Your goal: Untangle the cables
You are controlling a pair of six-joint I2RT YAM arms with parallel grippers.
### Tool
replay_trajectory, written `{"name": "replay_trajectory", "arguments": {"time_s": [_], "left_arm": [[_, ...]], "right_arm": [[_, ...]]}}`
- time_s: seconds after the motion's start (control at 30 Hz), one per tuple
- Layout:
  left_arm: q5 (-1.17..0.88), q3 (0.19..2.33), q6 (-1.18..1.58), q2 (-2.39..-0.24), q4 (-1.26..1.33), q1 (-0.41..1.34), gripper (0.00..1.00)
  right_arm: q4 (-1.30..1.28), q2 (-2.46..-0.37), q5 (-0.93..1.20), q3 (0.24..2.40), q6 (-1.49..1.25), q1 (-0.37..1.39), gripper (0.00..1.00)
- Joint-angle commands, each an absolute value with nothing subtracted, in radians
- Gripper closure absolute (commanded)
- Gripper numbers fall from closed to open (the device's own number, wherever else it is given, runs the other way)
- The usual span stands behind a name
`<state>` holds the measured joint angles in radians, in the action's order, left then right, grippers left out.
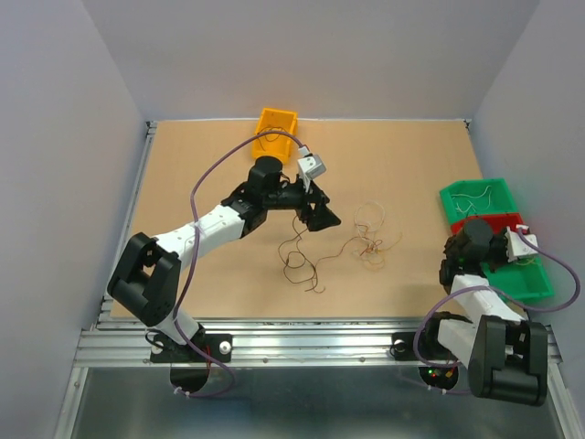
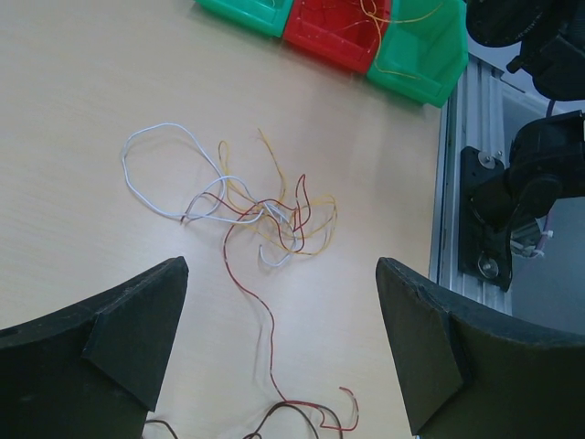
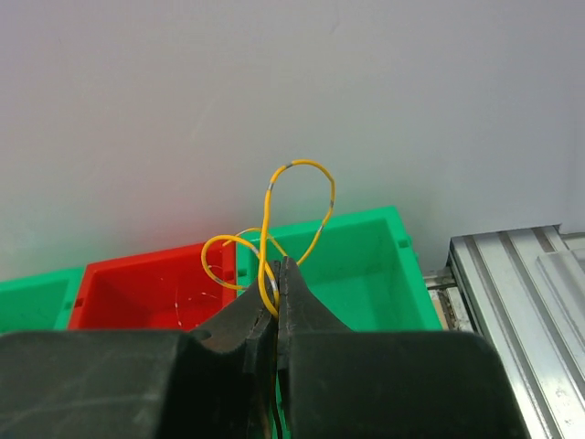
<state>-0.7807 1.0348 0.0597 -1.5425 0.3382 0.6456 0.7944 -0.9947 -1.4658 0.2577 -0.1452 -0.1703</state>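
The smooth, tan wood-grain bench (image 1: 210,183) carries glossy green and red plastic bins (image 2: 418,82) at its right edge. The left claw (image 2: 281,265) hangs spread wide over thin, curly cables (image 2: 265,215) tangled mid-bench. The right claw (image 3: 276,274) pinches a looped yellow wire (image 3: 297,166) above the bins.

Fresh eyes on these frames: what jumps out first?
A loose tangle of thin wires, white, yellow and dark red, lies mid-table, with the left gripper wide open and facing it. At the table's right edge, the right gripper is pinched shut on a looped yellow wire, with the red bin and green bin right behind it.
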Motion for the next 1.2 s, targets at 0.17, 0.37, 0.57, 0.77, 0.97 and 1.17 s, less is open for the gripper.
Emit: {"name": "replay_trajectory", "arguments": {"time_s": [0.17, 0.37, 0.57, 0.77, 0.97, 1.17], "left_arm": [[-0.792, 1.077, 0.040, -1.520, 0.351, 0.663, 0.05], [-0.796, 1.081, 0.040, -1.516, 0.345, 0.666, 0.05], [-0.798, 1.086, 0.035, -1.526, 0.341, 0.672, 0.05], [-0.801, 1.095, 0.031, -1.531, 0.327, 0.675, 0.05], [-0.787, 1.080, 0.018, -1.496, 0.322, 0.680, 0.05], [-0.782, 1.077, 0.015, -1.493, 0.324, 0.689, 0.05]], "right_arm": [[0.841, -1.134, -1.606, 0.268, -0.120, -0.195, 0.99], [0.831, -1.224, -1.540, 0.304, -0.014, -0.196, 0.99], [0.775, -1.269, -1.516, 0.392, 0.073, -0.187, 0.99], [-0.281, -1.316, -1.208, 0.857, -0.588, -0.210, 0.99], [-0.860, -1.434, -0.997, 1.119, -1.021, -0.274, 0.99], [-1.118, -1.568, -0.896, 1.109, -1.276, -0.420, 0.99]]}}
